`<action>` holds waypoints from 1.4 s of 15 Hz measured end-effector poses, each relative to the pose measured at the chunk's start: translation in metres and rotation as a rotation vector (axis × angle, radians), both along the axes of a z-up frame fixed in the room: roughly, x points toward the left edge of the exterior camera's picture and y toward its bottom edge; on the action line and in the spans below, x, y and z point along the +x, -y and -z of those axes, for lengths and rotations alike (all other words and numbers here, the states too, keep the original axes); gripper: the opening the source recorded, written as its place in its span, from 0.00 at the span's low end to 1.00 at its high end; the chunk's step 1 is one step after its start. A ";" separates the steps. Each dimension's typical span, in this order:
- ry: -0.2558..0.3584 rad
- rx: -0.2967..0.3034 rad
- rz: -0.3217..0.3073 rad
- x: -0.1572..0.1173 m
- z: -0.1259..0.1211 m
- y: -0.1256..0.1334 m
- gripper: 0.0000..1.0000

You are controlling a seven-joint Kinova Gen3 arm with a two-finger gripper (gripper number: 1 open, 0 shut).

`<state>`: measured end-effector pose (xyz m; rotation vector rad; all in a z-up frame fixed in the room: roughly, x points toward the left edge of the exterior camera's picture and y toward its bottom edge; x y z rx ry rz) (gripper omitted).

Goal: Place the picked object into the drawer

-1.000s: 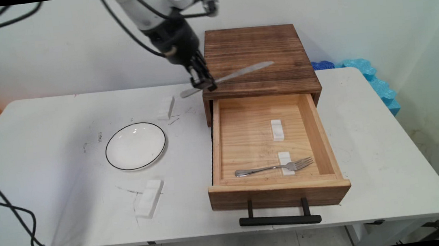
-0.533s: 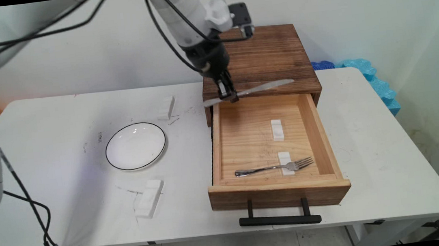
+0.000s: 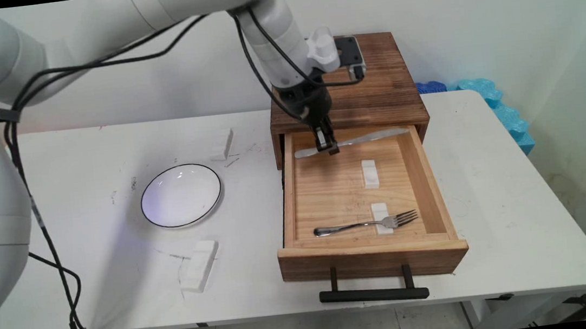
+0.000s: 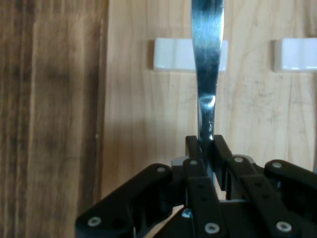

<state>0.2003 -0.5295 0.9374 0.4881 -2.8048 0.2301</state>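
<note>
Gripping a table knife (image 3: 356, 140) by its handle, the end effector (image 3: 328, 146) is clamped on it above the back of the open wooden drawer (image 3: 425, 183). Inside, two white rests (image 3: 369, 173) are lying under and ahead of the blade, the nearer-front one (image 3: 381, 217) carrying a fork (image 3: 364, 224). The dark cabinet top (image 3: 372, 90) is rising just behind. On the counter (image 3: 493, 209) toward its left edge, a black-rimmed plate (image 3: 181, 195) and two white blocks (image 3: 199, 265) are lying well apart.
</note>
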 end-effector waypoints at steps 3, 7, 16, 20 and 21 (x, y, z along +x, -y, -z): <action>0.001 0.011 0.011 -0.006 0.012 0.003 0.00; -0.002 0.017 0.020 -0.013 0.027 0.006 0.00; -0.005 0.019 0.027 -0.019 0.053 0.011 0.00; -0.009 0.016 0.024 -0.021 0.062 0.012 0.00; -0.010 0.016 0.024 -0.021 0.063 0.013 0.00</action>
